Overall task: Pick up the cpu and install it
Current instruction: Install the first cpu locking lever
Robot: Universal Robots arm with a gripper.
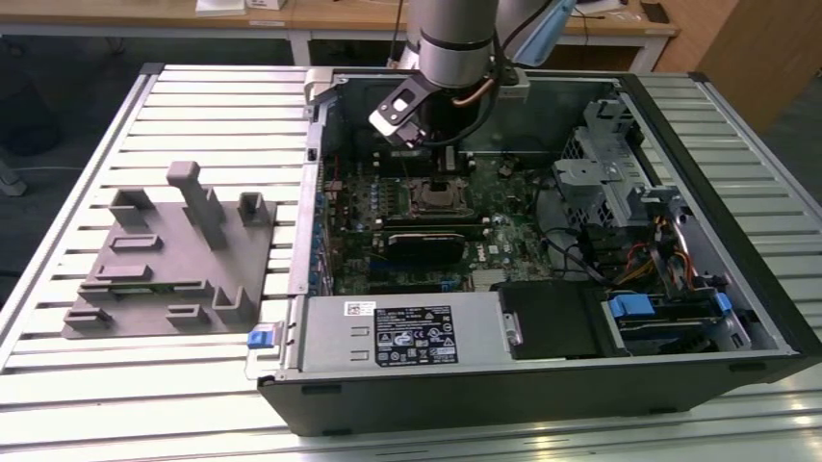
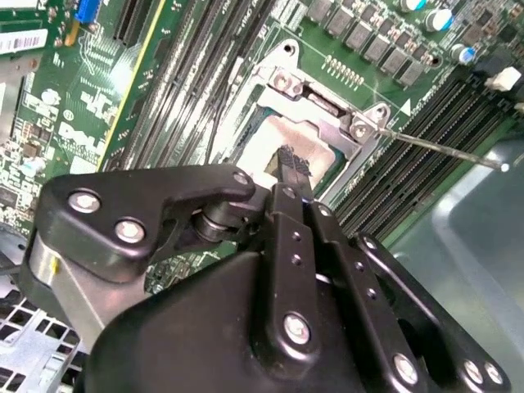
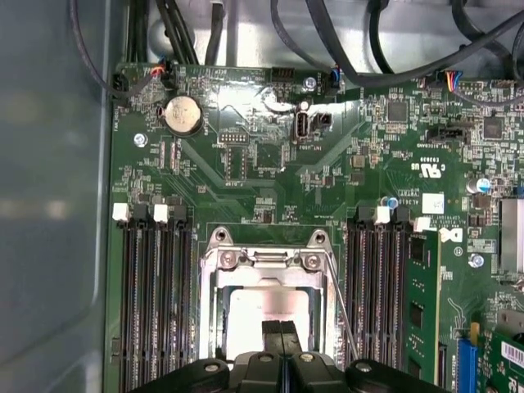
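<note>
At the exterior view's left, a grey fixture point(image 1: 167, 260) lies on the slatted table point(image 1: 77, 404). To its right stands the open computer case point(image 1: 719, 125). Inside it, the cpu point(image 3: 250, 315) sits within the metal socket frame point(image 3: 266, 260), its pale top exposed. The gripper point(image 3: 281, 334) hangs directly above it, fingertips pressed together with nothing seen between them. The chip is judged light, rigid, smooth and fragile underneath. It is best taken by opposite edges and kept level.
</note>
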